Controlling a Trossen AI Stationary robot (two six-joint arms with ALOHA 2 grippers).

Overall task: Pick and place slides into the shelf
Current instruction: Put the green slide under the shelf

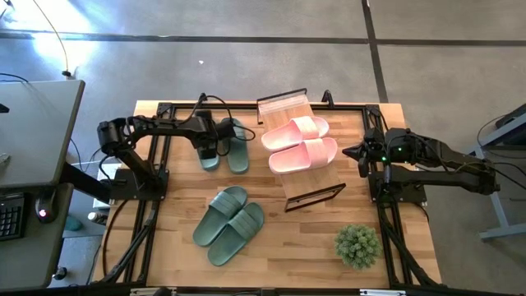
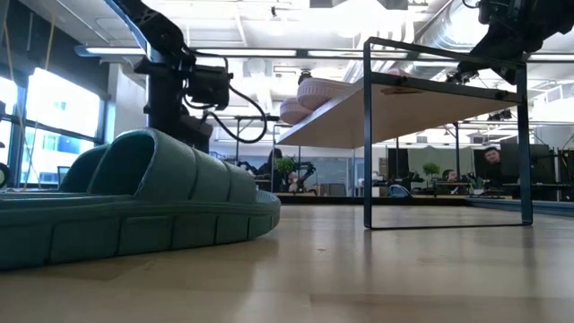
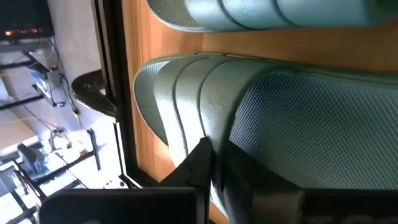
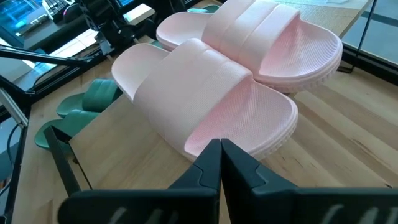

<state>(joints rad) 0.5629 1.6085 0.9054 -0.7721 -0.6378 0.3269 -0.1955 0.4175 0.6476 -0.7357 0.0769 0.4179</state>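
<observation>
So far one pale pink rubbery pair of slides [image 1: 300,142] lies on the light wooden slatted shelf [image 1: 289,104]; both sage-green rubbery pairs remain on the bench [image 1: 181,263], far pair [image 1: 224,145] and near pair [image 1: 228,224]. Left tool [image 3: 211,163] is clamped on a far-pair slide's strap; right tool [image 4: 220,157], fingers together, waits beside the shelf

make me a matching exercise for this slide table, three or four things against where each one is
Things:
1. pink slides
2. potted plant
3. left tool
4. right tool

Places:
A. shut on the edge of a green slide
B. on the shelf
C. shut, beside the shelf
D. table corner, past the shelf

Pairs: 1-B, 2-D, 3-A, 4-C
</observation>
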